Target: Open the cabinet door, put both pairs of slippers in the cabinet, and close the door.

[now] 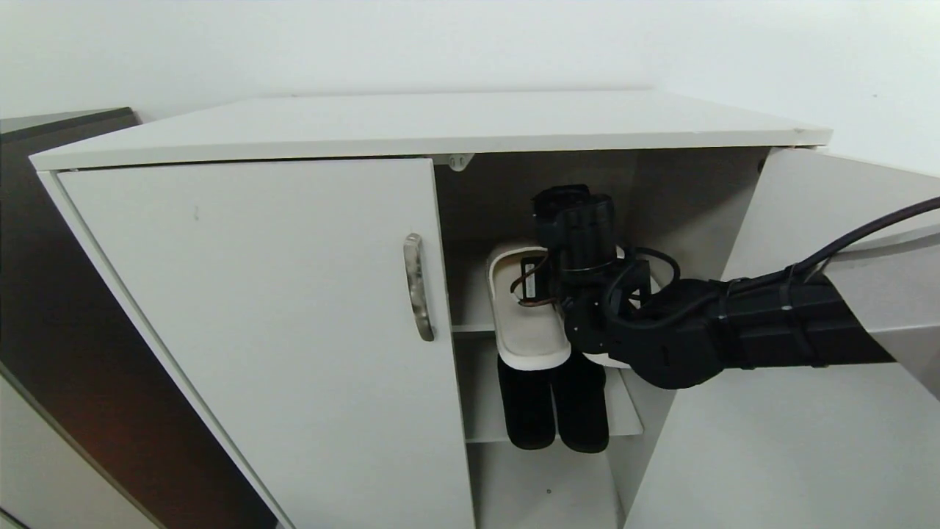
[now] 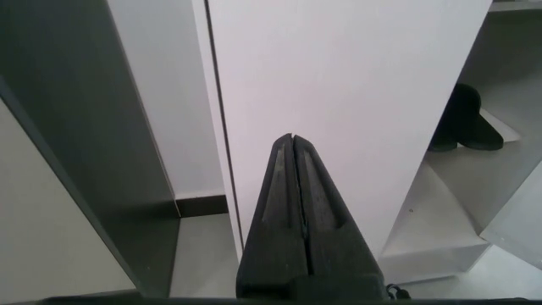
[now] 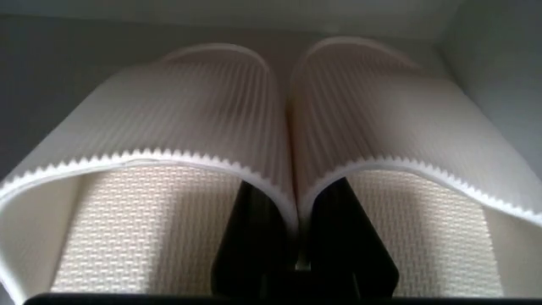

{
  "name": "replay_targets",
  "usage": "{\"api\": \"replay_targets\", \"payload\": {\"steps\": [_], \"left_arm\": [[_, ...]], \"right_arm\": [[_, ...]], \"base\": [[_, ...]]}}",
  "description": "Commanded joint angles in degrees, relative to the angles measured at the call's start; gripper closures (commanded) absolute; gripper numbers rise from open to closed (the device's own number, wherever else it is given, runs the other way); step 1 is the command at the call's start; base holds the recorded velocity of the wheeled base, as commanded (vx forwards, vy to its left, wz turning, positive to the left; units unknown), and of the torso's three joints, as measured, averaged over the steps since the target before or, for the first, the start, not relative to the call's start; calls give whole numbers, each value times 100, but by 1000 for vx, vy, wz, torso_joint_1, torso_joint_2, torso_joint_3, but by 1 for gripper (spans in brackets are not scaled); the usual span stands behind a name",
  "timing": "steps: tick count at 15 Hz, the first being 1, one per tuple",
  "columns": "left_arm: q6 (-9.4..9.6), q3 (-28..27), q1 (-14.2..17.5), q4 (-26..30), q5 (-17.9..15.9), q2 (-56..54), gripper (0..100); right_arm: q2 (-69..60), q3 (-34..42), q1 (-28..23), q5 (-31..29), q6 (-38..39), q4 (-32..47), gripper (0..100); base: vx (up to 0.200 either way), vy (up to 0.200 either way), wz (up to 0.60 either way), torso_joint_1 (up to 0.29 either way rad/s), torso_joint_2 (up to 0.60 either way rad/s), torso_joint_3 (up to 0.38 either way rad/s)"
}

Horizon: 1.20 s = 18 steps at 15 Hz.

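The cabinet [image 1: 440, 125] stands with its right door [image 1: 808, 441] swung wide, which gives the right arm room to reach in, while the left door [image 1: 257, 316] is closed. The black slippers [image 1: 554, 404] lie side by side on the lower shelf [image 1: 624, 419], toes inward, so that pair looks stowed. The white slippers [image 1: 529, 323] are at the upper shelf [image 1: 470, 328], heels hanging past its front edge. They are pale, with ribbed straps and a woven-textured footbed. The right end effector [image 3: 295, 229] is clenched on their two inner sides, pinching them together so both travel as one, and I judge they have yet to be let go. The left end effector [image 2: 293, 169] is closed on nothing, waiting before the left door, clear of the work.
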Motion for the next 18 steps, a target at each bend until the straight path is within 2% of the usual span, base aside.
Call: {"api": "replay_targets", "payload": {"steps": [1,8,18], "left_arm": [[-1,0,1,-1,1,-1,100],[-9,0,1,-1,1,-1,100],[-9,0,1,-1,1,-1,100]], "right_arm": [[325,-452,-88,0,-5,63,100],[799,-1682,-307,0,4,872,100],[887,-1708,-351,0,39,889,100]], "base": [[0,0,0,0,0,0],[0,0,0,0,0,0],[0,0,0,0,0,0]]}}
